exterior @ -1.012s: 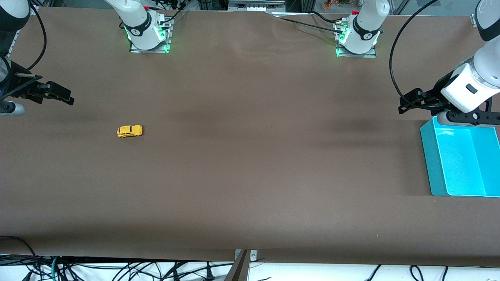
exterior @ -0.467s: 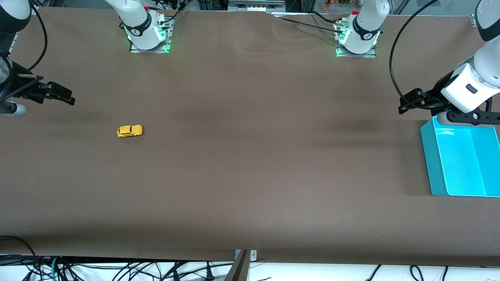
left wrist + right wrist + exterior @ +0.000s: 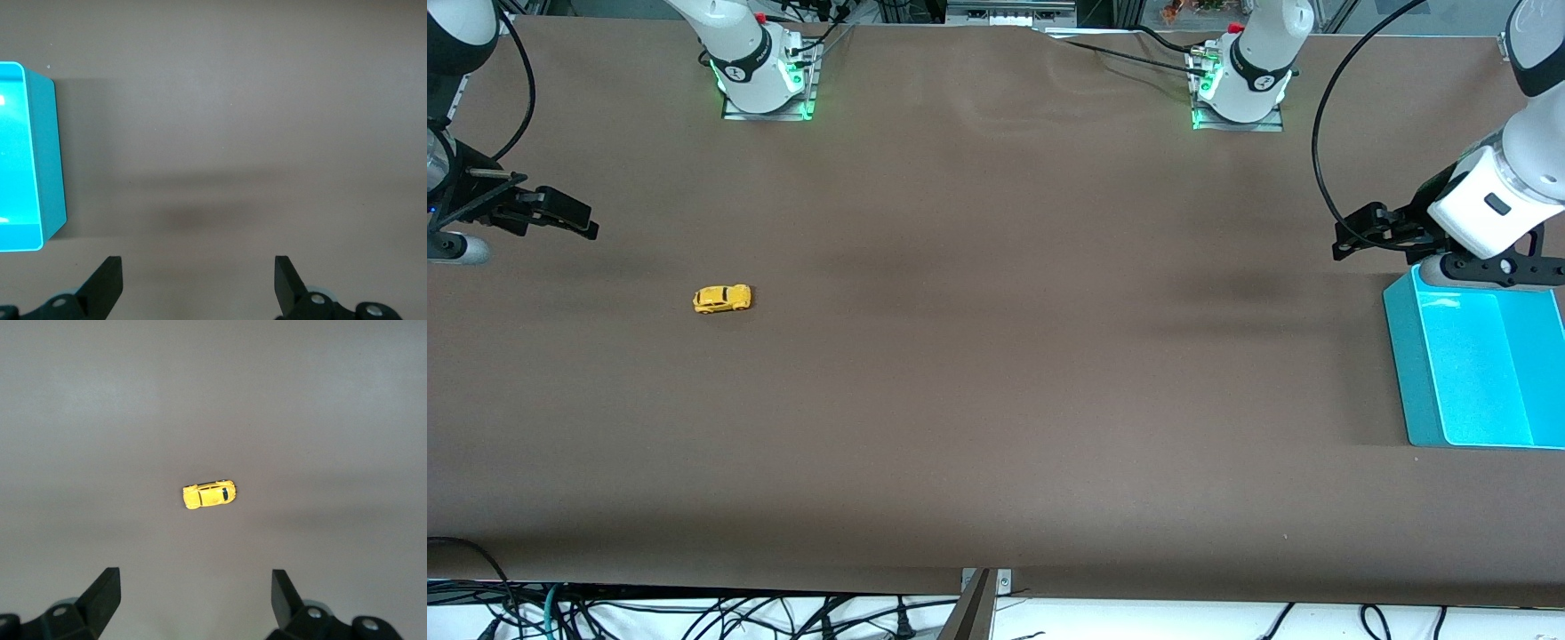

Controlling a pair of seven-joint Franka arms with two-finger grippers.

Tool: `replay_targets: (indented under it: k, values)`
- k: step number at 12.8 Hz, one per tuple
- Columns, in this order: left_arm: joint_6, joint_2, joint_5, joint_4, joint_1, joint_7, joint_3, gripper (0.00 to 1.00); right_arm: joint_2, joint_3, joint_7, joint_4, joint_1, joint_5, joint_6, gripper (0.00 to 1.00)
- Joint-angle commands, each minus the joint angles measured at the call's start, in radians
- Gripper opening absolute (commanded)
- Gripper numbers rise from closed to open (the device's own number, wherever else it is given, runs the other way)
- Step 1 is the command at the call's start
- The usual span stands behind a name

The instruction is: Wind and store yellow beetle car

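Front view: yellow beetle car (image 3: 722,299) near right tool (image 3: 569,220)

Yellow car (image 3: 722,299) — teal bin (image 3: 1405,373).

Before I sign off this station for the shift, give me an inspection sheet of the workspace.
Surface: brown table, bare apart from two items.
Job's things: yellow beetle car on its wheels toward the right arm's end; teal bin at the left arm's end, nothing seen in the visible part.
Clutter: nothing seen.
Grippers: right gripper in the air near the car, jaws open, empty; left gripper up by the bin, jaws open, empty.
Cables: black cables below the table's near edge.
Surroundings: two arm bases, green lights lit.
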Motion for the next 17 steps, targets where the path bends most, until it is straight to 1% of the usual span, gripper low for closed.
replay_targets:
  k: [1,5,7,10,12,15,17]
  values:
    - [-0.02,0.027,-0.005,0.034,-0.002,0.015,0.001,1.0,-0.01,-0.007,0.001,-0.013,0.01,-0.011,-0.003,1.0]
    - [-0.02,0.029,-0.005,0.034,-0.002,0.015,0.001,1.0,-0.009,-0.007,0.001,-0.013,0.01,-0.009,-0.003,1.0]
    - [-0.02,0.029,-0.005,0.034,-0.002,0.015,0.001,1.0,-0.01,0.008,0.001,-0.017,0.01,-0.012,0.0,1.0]
    - [-0.022,0.029,-0.005,0.034,-0.002,0.015,0.001,1.0,-0.016,0.057,-0.001,-0.059,0.01,-0.014,0.013,1.0]
    - [-0.022,0.029,-0.005,0.034,-0.001,0.015,0.001,1.0,-0.016,0.079,-0.028,-0.083,0.01,-0.015,0.043,1.0]
    - [-0.022,0.029,-0.003,0.034,-0.002,0.015,0.001,1.0,-0.015,0.079,-0.247,-0.161,0.003,-0.02,0.079,1.0]
    - [-0.022,0.029,-0.005,0.036,0.001,0.015,0.001,1.0,-0.015,0.079,-0.37,-0.262,0.0,-0.021,0.17,1.0]
